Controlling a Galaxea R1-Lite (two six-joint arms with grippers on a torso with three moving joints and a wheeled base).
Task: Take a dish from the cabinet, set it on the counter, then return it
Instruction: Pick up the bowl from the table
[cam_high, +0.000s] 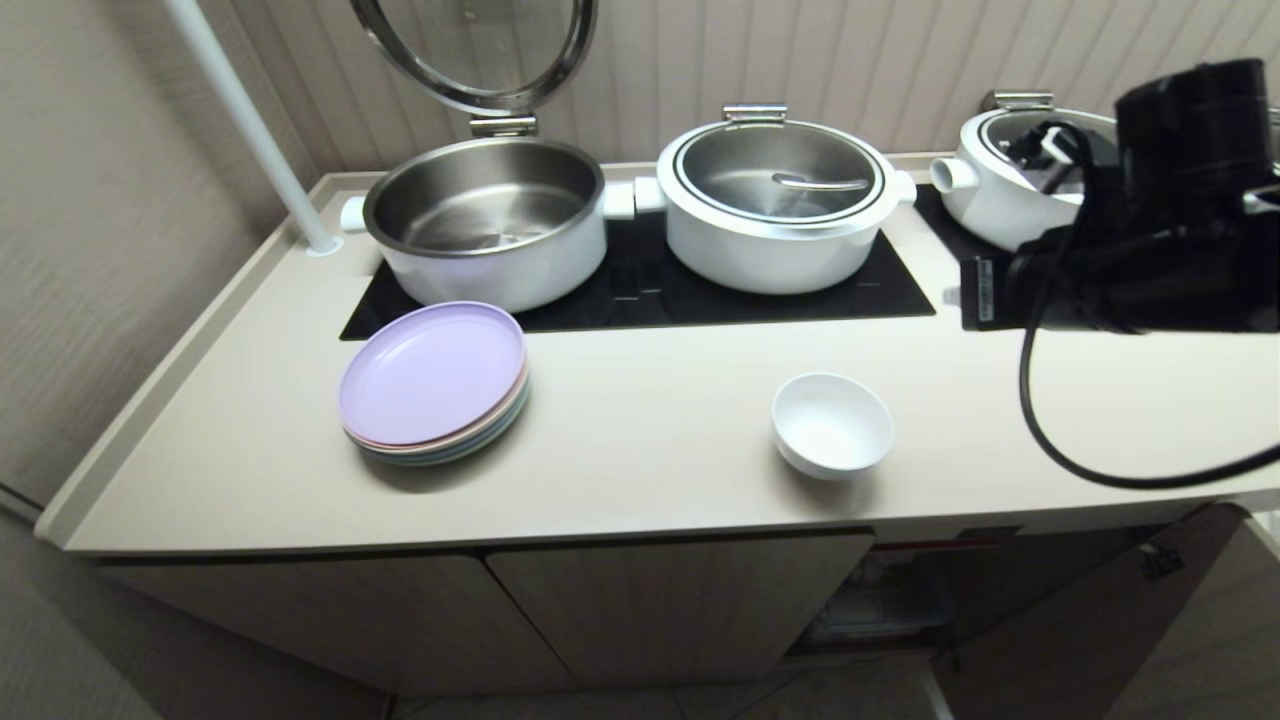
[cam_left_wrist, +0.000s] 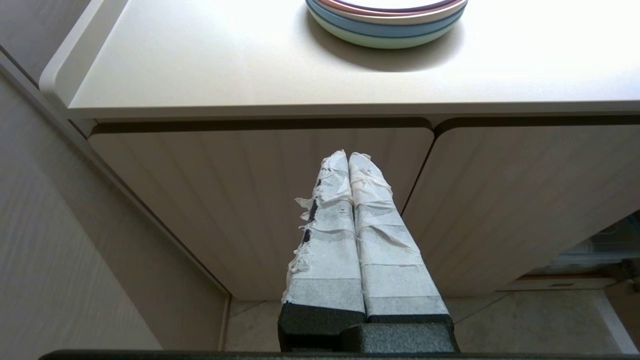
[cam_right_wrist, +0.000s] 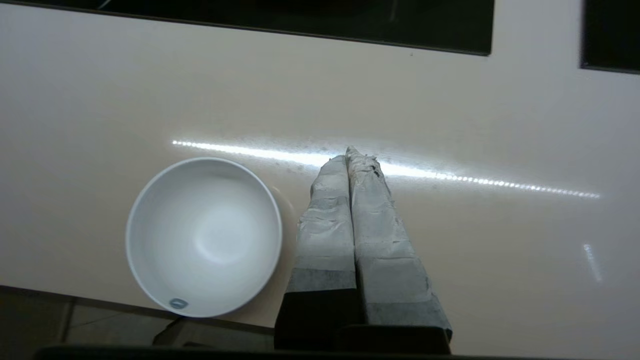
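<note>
The dish (cam_high: 830, 425), a small deep white bowl, stands upright and empty on the cream counter (cam_high: 640, 490) near its front edge. In the right wrist view the dish (cam_right_wrist: 202, 235) lies just beside my right gripper (cam_right_wrist: 348, 152), which hangs above the bare counter (cam_right_wrist: 500, 125), shut with nothing in it and not touching the dish. My right arm (cam_high: 1150, 250) reaches in from the right. The cabinet (cam_high: 680, 600) sits under the counter; its right door (cam_high: 1090, 620) hangs open. My left gripper (cam_left_wrist: 348, 156) is shut and empty, parked low before a closed cabinet door (cam_left_wrist: 250, 200).
A stack of pastel plates (cam_high: 435, 385) sits left on the counter. Behind, on black cooktop glass (cam_high: 640, 290), stand an open steel pot (cam_high: 490, 225), a lidded pot (cam_high: 775, 205) and a third pot (cam_high: 1000, 190). A white pole (cam_high: 250, 130) rises at the back left.
</note>
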